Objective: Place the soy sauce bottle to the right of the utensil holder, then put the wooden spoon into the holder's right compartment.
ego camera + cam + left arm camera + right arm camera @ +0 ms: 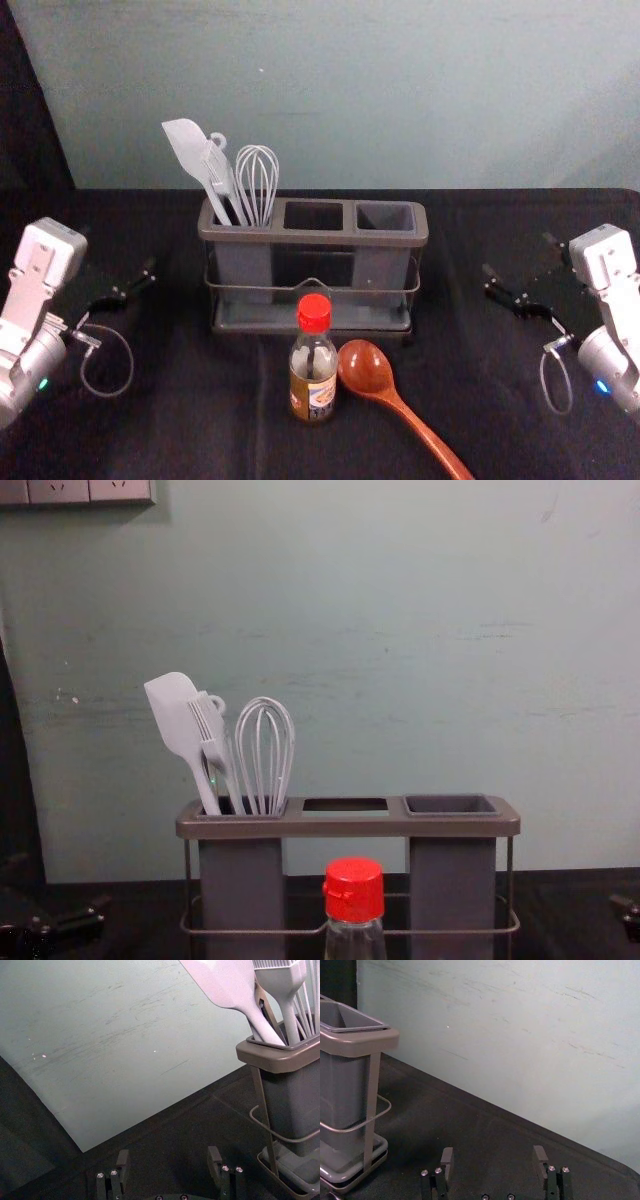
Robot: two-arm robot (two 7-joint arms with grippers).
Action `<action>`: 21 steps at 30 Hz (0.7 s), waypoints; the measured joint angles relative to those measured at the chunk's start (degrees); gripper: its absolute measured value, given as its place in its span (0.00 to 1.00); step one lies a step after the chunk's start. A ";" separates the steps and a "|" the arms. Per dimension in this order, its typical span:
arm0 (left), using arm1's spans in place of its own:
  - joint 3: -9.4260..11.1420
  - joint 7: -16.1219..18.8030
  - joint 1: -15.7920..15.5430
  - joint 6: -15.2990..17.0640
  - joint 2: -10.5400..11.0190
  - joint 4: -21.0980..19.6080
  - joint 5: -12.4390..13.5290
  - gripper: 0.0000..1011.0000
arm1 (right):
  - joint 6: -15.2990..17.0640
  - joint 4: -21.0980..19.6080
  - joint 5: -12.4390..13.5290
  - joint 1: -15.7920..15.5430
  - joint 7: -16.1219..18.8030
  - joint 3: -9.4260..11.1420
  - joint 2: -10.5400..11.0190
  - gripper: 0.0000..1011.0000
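The soy sauce bottle (pixel 314 370), red-capped, stands upright in front of the utensil holder (pixel 312 237). Beside it on the right lies the wooden spoon (pixel 366 370), bowl toward the holder. The holder's right compartment (pixel 386 217) holds nothing; the left one has a spatula, brush and whisk. My left gripper (pixel 122 287) is left of the holder; in its wrist view the left gripper (pixel 170 1162) is open and empty. My right gripper (pixel 520 275) stays right of the holder; in its wrist view the right gripper (pixel 493 1162) is open and empty. In the chest view the bottle's cap (pixel 354 889) overlaps the holder.
A black cloth covers the table (pixel 250 440). A pale green wall (pixel 400 90) rises behind the holder. The spatula (pixel 190 150) and whisk (pixel 257 185) stick up above the holder's left side. Dark cloth hangs at the far left.
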 joint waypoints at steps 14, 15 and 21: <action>0.00 0.00 0.00 0.00 0.00 0.00 0.00 1.00 | 0.00 0.00 0.00 0.00 0.00 0.00 0.00 0.99; 0.00 0.00 0.00 0.00 0.00 0.00 0.00 1.00 | 0.00 0.00 0.00 0.00 0.00 0.00 0.00 0.99; 0.00 0.00 0.00 0.00 0.00 0.00 0.00 1.00 | 0.00 0.00 0.00 0.00 0.00 0.00 0.00 0.99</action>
